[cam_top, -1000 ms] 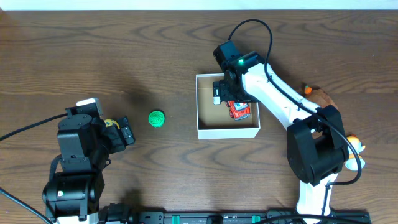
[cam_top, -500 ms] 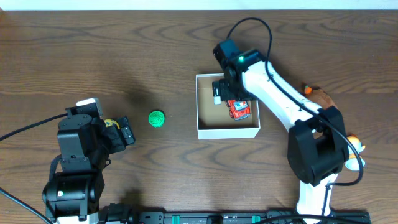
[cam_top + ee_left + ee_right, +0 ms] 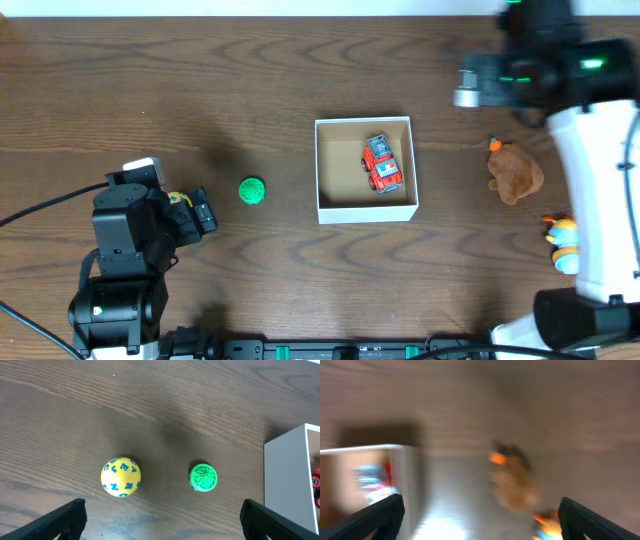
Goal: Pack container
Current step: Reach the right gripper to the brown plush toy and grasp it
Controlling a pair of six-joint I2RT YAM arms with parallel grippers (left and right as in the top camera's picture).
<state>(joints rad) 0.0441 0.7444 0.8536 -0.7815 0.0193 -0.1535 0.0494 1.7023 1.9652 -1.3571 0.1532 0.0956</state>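
**Entry: left gripper [image 3: 162, 521] and right gripper [image 3: 480, 519], both with fingers spread wide and nothing between them; container [image 3: 366, 212] at mid-table, well apart from each.**

Before the left gripper we record a yellow ball [image 3: 120, 476] with blue letters, near the fingers. A green ridged ball [image 3: 203, 477] sits beside it, not touching, and beyond that the container's white wall stands at the edge of the left wrist view. We find the right gripper blurred in the overhead view; it hangs toward the far side of the wooden table [image 3: 300, 80], off to one side of the container and touching nothing. On that side we list a brown plush toy [image 3: 515, 172] near the container and a small orange-and-yellow figure [image 3: 562, 240] further out. Inside the container we note one red toy truck [image 3: 381, 165], lying toward the wall nearer the plush toy.
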